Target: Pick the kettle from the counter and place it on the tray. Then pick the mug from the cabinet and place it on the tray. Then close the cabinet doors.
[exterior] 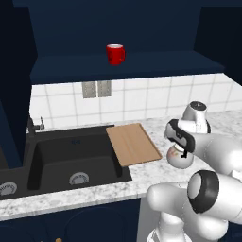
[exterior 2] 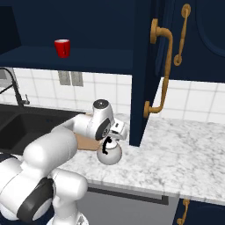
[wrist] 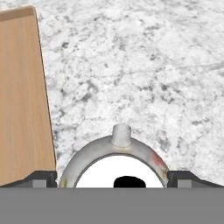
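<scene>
1. Kettle [exterior 2: 110, 154] on the speckled counter [exterior 2: 184, 154], just right of the tray [exterior: 133, 143], apart from the board's edge; round pale body, black arched handle on top, short spout visible in the hand view.
2. Pincer [wrist: 112, 177] set down over the kettle, one dark fingertip [wrist: 41, 178] at each side of the body in the hand view; whether pressing the body or merely bracketing it, cannot tell.
3. Tray lying flat on the counter, its left edge by the black sink [exterior: 66, 160], bare on top.
4. Mug [exterior: 115, 54] upright on the navy shelf of the cabinet [exterior: 127, 66], above and behind the sink and tray, well apart from the kettle; handle turned to the right in the left base view.
5. Cabinet open: a navy cabinet door [exterior 2: 147, 70] swung out toward the near side, right of the kettle, brass handle [exterior 2: 162, 66] facing right.
6. White tiled wall [exterior: 142, 99] behind the counter, with two grey outlet plates [exterior: 96, 89] below the shelf.
7. Dark faucet [exterior: 35, 124] at the sink's far left corner.
</scene>
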You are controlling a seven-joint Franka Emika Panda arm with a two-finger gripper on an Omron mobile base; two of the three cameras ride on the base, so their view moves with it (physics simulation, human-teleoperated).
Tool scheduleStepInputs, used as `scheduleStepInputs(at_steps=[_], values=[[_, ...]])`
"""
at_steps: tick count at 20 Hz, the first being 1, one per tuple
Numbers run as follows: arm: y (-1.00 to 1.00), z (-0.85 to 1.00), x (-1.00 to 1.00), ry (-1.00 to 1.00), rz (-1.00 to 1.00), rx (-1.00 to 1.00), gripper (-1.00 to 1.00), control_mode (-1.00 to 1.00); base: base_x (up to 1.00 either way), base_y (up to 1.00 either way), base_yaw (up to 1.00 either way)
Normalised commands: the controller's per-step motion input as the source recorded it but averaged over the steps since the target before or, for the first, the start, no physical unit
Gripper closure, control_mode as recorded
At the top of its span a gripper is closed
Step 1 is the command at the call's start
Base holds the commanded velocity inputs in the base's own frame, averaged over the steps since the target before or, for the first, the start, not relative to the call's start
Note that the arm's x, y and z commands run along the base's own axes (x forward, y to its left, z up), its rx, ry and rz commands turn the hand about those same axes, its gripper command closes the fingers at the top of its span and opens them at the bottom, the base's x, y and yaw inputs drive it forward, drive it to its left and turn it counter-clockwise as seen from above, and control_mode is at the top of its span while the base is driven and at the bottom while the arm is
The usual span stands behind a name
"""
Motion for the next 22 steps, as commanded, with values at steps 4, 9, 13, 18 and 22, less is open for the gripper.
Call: scheduleStepInputs(at_steps=[4, 9, 13, 18, 22], values=[[-0.04, -0.40, 0.05, 0.00, 0.00, 0.00, -1.00, -1.00, 0.00, 0.00, 0.00], [0.04, -0.46, -0.05, 0.00, 0.00, 0.00, -1.00, -1.00, 0.00, 0.00, 0.00], [0.22, -0.57, -0.27, 0.02, -0.01, 0.00, 1.00, -1.00, 0.00, 0.00, 0.00], [0.25, -0.63, -0.28, 0.03, -0.07, 0.00, 1.00, -1.00, 0.00, 0.00, 0.00], [0.26, -0.51, -0.12, -0.01, -0.08, 0.03, 1.00, -1.00, 0.00, 0.00, 0.00]])
